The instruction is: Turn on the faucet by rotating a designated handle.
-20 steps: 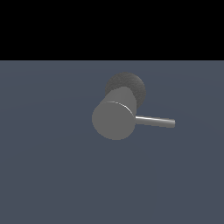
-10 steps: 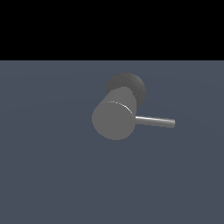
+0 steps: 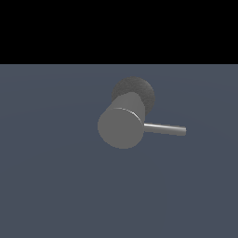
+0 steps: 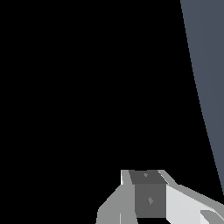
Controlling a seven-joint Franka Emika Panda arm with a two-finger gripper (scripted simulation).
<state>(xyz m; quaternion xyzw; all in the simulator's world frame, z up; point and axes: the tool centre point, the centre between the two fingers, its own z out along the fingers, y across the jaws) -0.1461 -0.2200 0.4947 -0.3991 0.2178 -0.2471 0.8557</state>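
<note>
In the exterior view the faucet (image 3: 122,125) is a thick matte grey cylinder tilted toward the camera, standing on a darker speckled round base (image 3: 139,89). Its handle (image 3: 165,128), a thin grey rod, sticks out from the cylinder's side toward the exterior view's right. No arm or gripper appears in the exterior view. The wrist view shows only part of my gripper (image 4: 146,177): grey and white finger pieces against black. How far apart the fingers stand is not visible, and nothing is seen between them. Neither faucet nor handle shows in the wrist view.
The faucet stands on a flat blue-grey floor (image 3: 56,176) that fills the lower exterior view, with black above it. A strip of the same floor (image 4: 208,65) shows at one edge of the wrist view.
</note>
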